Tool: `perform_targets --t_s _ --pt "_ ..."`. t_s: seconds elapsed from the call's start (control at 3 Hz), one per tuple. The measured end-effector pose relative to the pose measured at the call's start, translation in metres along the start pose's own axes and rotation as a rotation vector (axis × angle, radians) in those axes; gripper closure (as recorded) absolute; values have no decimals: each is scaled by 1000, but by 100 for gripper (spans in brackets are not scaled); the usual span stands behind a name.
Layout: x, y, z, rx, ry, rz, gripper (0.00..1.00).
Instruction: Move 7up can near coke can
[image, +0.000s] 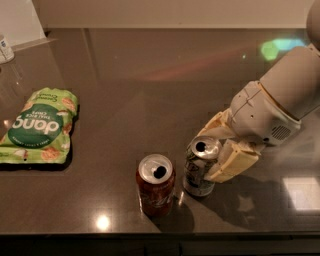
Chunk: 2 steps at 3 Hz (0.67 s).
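silver 7up can (198, 172) standing upright just beside the red coke can (156, 186)

the cream, blocky pincer (206, 156) releases the smooth grey 7up can on the glossy dark worktop (150, 85) - both cans cylindrical, silver tops opened, white script on the coke can. well apart lies a crinkled green bag (39, 127) reading "dang".

Dark glossy countertop (150, 90), pale wall (175, 12) along its far edge. Round light glint (103, 222) near front edge, square bright patch (302, 192) at right (greenish reflection (275, 48) far right)
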<state>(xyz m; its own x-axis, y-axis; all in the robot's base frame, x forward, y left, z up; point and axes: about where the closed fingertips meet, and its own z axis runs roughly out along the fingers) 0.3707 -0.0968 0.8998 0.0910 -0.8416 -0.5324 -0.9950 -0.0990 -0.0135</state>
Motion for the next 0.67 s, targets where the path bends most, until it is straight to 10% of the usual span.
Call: perform_targets --t_s 0.67 --pt "-4 1 2 -7 -11 -6 0"
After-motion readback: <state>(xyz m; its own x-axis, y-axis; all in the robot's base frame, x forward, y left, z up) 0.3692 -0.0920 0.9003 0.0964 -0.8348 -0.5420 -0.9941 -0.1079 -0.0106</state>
